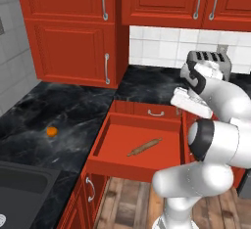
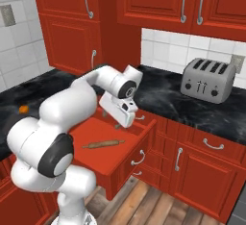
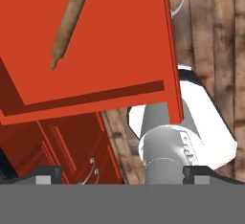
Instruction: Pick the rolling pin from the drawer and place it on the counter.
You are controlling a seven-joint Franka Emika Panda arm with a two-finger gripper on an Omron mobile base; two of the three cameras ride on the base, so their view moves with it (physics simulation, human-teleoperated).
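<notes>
You have the drawer [image 1: 147,162] pulled fully out below the corner of the counter [image 1: 73,110], and the rolling pin [image 1: 145,147] lies flat on its bare red bottom, set on a diagonal and apart from every wall; that leaves room on both sides of the rod for the fingers to come down. The gripper [image 2: 111,119] hangs above the back part of the drawer, short of the pin and touching nothing; in the hand view its two fingertips [image 3: 44,174] stand wide apart at the bottom edge with nothing between them, so the pincer is spread and empty. I judge you are at the approach, with the grasp not yet begun; you will need to carry the hand further over the pin and turn it so the fingers cross the rod, not run along it.

The hand view shows the pin near its top left, well off centre, which tells you the hand is not yet lined up; the base views show that too. The right base view gives the height of the hand over the drawer, though the exact gap is hard to read there; the left base view adds a small orange object [image 1: 51,131] on the counter left of the drawer and a toaster [image 2: 207,80] to the right.
</notes>
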